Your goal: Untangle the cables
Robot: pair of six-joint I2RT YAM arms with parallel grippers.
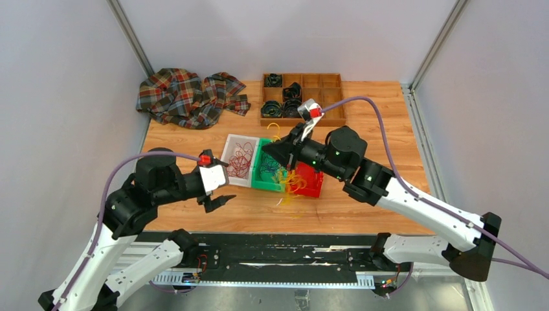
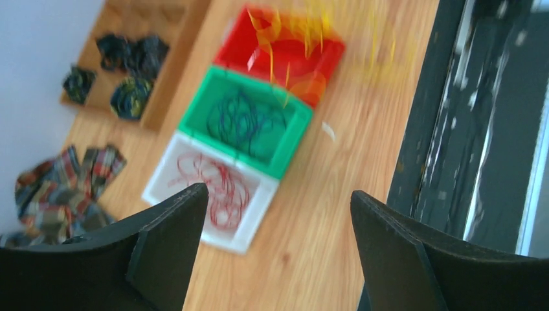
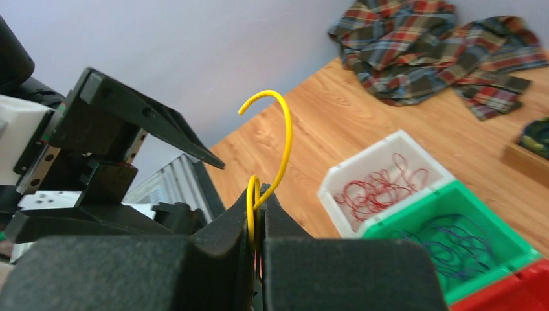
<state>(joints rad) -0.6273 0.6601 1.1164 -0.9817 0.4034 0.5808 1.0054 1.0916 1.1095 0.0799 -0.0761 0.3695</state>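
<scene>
Three bins stand side by side mid-table. The white bin (image 1: 228,148) holds red cables (image 1: 241,159), the green bin (image 1: 262,183) holds dark blue cables (image 1: 270,165), and the red bin (image 1: 314,188) is empty. My right gripper (image 1: 267,148) hovers above the green bin. In the right wrist view it (image 3: 260,194) is shut on a thin yellow cable (image 3: 285,139) whose free end curls up in a hook. My left gripper (image 1: 223,186) is open and empty over the bare table left of the white bin, with both fingers (image 2: 171,223) spread wide.
A wooden compartment tray (image 1: 324,81) with black coiled bands (image 1: 272,107) stands at the back. A crumpled plaid cloth (image 1: 188,97) lies at the back left. Lilac hoses (image 1: 382,123) arc over each arm. The black rail (image 1: 272,256) runs along the near table edge.
</scene>
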